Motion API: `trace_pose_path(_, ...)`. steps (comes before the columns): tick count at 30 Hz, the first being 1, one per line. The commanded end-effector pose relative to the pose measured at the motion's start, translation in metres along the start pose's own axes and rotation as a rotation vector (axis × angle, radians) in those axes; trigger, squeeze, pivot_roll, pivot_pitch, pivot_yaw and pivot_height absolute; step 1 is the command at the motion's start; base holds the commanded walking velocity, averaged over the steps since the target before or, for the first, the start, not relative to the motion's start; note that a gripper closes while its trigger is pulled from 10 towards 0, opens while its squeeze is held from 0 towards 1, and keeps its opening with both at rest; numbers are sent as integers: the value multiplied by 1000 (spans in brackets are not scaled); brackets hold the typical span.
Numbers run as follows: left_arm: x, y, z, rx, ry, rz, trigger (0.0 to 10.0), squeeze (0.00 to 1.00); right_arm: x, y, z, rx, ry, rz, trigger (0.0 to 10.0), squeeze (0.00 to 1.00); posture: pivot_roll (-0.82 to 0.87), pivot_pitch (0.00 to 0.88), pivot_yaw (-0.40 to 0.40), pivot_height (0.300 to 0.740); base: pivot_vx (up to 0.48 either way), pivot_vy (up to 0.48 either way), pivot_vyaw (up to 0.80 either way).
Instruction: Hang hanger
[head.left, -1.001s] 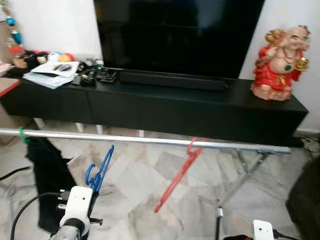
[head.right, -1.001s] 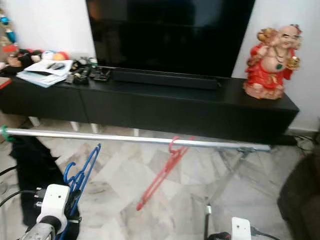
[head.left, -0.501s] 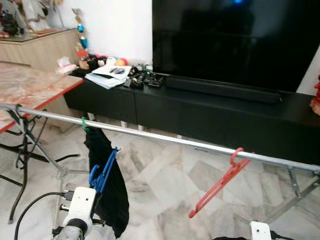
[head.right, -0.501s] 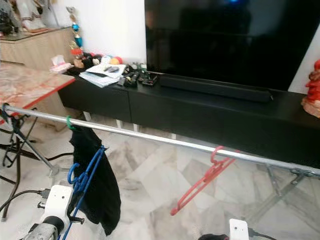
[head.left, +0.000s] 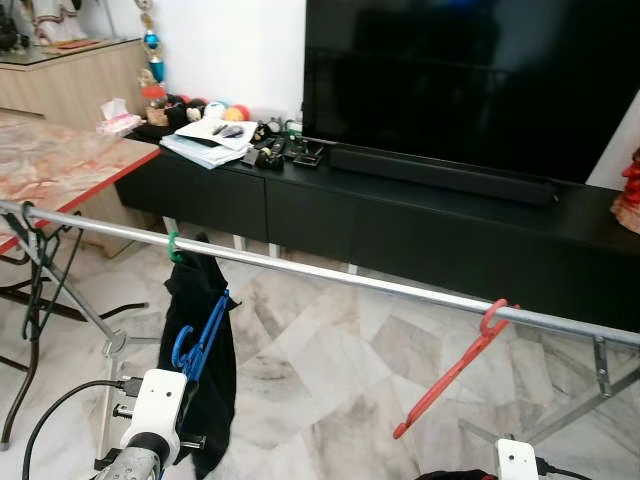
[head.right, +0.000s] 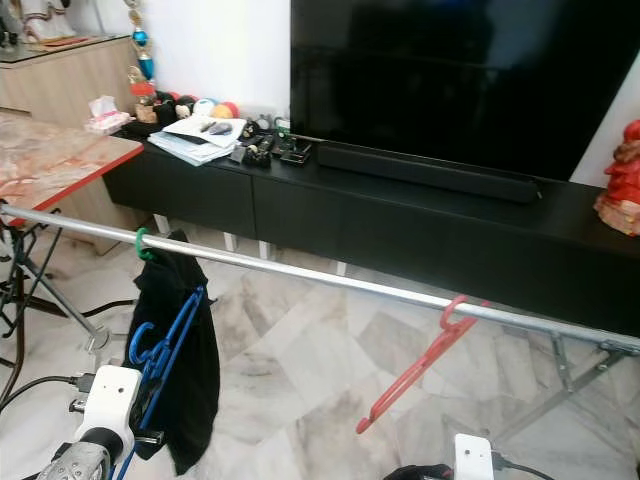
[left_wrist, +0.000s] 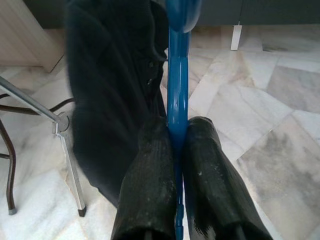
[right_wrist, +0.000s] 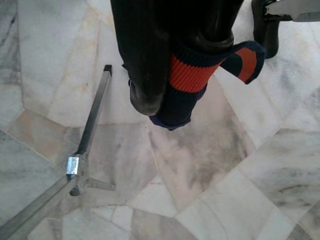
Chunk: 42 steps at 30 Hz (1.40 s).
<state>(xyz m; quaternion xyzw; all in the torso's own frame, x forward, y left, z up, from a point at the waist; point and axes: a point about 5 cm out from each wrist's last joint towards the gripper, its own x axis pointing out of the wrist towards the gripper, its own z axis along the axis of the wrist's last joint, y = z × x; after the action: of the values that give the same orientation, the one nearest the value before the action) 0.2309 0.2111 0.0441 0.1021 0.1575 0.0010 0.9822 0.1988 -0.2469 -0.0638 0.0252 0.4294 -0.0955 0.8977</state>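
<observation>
A: The left pincer (left_wrist: 176, 150) is clenched on the blue hanger (head.left: 198, 340), both black fingers (left_wrist: 145, 190) pressed against its flat stem. The hanger stands upright below the drying rail (head.left: 330, 275), just in front of the black garment (head.left: 205, 360).

B: And the other arm?

A: The right pincer (right_wrist: 175, 85) hangs low over the marble floor (right_wrist: 210, 165), gripping a striped sock (right_wrist: 197, 75) in navy and orange.

B: So what could spoil the hang from here?

A: Judging from these views, the blue hook sits under the rail and close to the garment, so a straight lift may snag the cloth or knock the green hanger (head.left: 174, 247) that carries it. The grip is narrow and on a smooth stem, so the hanger might also twist between the fingers and turn its hook away from the rail. And the rail rests on light folding legs; a bump could shake it and unseat the red hanger (head.left: 452, 368), which hangs tilted further along the rail.

B: Count them for me.

A: At least four hangers: one blue in hand, and green, red and black ones on the rail. One rail, one black garment, one sock. Behind the rail stand one television (head.left: 470, 80) and one black TV console (head.left: 400, 225).
</observation>
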Motion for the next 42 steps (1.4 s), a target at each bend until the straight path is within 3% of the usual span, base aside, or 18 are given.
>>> trace_pose_path(1, 1, -2, 0, 6, 6, -13, 10000, 0, 0, -3, 5, 18, -13, -14, 10000, 0, 214, 0, -33, 740, 0, 330, 0)
trace_pose_path(9, 2, -6, -1, 23, 16, -38, 10000, 0, 1, -3, 5, 54, -15, -42, 10000, 0, 211, 0, -27, 740, 0, 335, 0)
trace_pose_path(18, 4, -4, 3, 13, 2, -33, 10000, 0, 1, -3, 6, 62, -17, -41, 10000, 0, 215, 0, -25, 740, 0, 334, -688)
trace_pose_path(33, 3, -3, 3, 15, 3, -37, 10000, 0, 1, -1, 7, 56, -21, -36, 10000, 0, 223, 0, -24, 740, 0, 333, 0)
trace_pose_path(42, 2, -6, 3, 34, 5, -54, 10000, 0, 1, -1, 6, 53, -18, -33, 10000, 0, 226, 0, -24, 740, 0, 0, 0)
